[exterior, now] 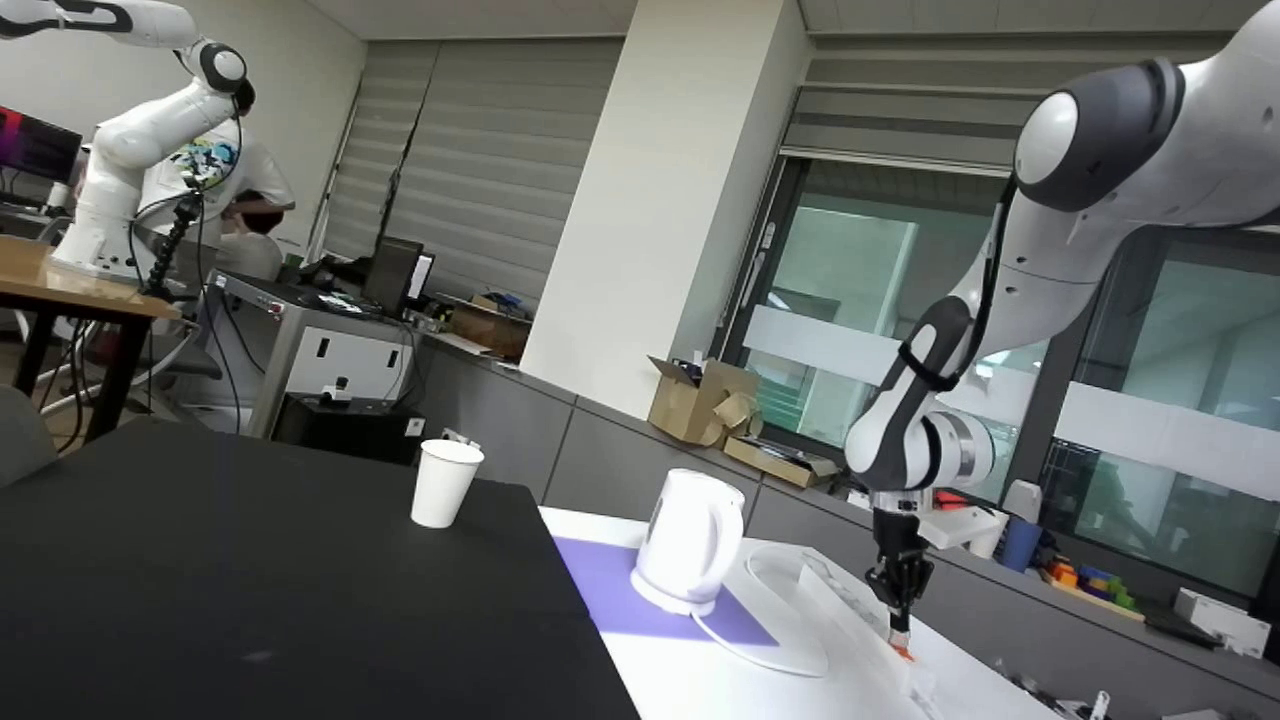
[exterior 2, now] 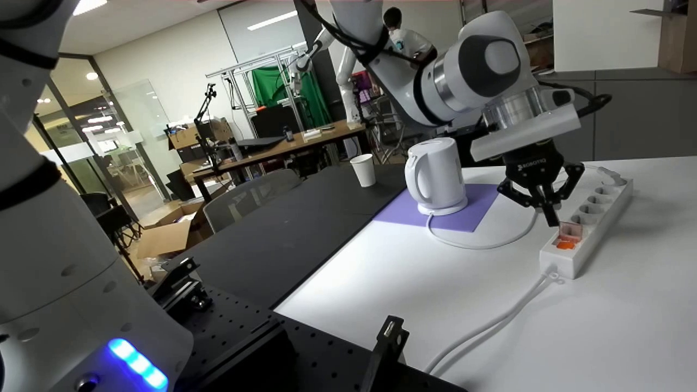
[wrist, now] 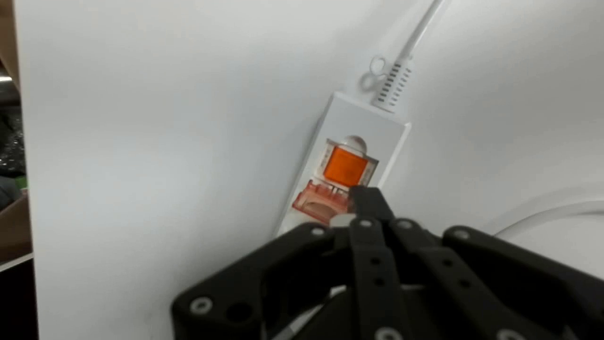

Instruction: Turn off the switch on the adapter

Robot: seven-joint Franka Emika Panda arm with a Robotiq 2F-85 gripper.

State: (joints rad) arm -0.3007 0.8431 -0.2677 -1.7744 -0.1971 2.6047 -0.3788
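Observation:
The adapter is a long white power strip [exterior 2: 601, 227] lying on the white table, also in the wrist view [wrist: 370, 125]. Near its corded end is an orange switch [wrist: 346, 166], also visible in an exterior view [exterior 2: 566, 245]. A clear reddish flip cover [wrist: 325, 200] stands raised beside the switch, leaving it uncovered. My gripper [exterior 2: 551, 218] points down just above the strip, beside the cover. Its fingertips [wrist: 370, 200] are together with nothing between them. In the wrist view they overlap the cover's edge; I cannot tell whether they touch. The gripper also shows in an exterior view [exterior: 898, 630].
A white jug [exterior 2: 438, 171] stands on a purple mat [exterior 2: 479, 204]; its cord [exterior 2: 490, 246] loops across the table to the strip's far end. A paper cup [exterior 2: 364, 170] stands on the black table [exterior: 250, 570]. The strip's own cable [exterior 2: 501, 317] runs toward the robot base.

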